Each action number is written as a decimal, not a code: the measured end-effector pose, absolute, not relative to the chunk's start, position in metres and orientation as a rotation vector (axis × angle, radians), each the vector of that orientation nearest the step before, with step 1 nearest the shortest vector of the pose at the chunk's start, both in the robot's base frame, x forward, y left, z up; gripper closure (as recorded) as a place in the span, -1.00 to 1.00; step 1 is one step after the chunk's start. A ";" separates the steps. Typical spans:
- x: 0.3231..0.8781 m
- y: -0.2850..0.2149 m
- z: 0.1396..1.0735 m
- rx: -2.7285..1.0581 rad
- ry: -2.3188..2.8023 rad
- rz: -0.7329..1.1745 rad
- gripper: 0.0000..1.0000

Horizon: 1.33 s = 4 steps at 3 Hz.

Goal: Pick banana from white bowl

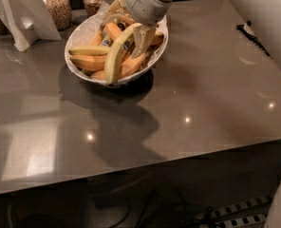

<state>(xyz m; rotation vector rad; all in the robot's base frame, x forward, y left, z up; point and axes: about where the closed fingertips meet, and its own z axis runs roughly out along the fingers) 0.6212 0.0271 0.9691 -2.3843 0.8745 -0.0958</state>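
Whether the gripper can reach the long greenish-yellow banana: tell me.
Probably yes: the gripper is at the upper end of the banana, which lies uncovered atop the other bananas in the white bowl.

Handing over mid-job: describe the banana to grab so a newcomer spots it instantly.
On the glossy grey table, find the wide white oval bowl at its back, left of centre. The target is the long curved greenish-yellow banana lying on top, its upper end at the robot's gripper; the other bananas are shorter, mostly orange-yellow.

On the glossy grey table (202, 89) are set a white bowl (82, 31), three jars (58, 6) and a folded white sign (24, 13); the gripper (143, 45) is held over the bowl.
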 end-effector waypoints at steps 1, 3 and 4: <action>0.630 0.028 0.960 -2.404 0.883 -0.089 -0.30; 0.645 0.026 0.945 -2.428 0.910 -0.080 -0.20; 0.651 0.027 0.940 -2.431 0.923 -0.076 -0.20</action>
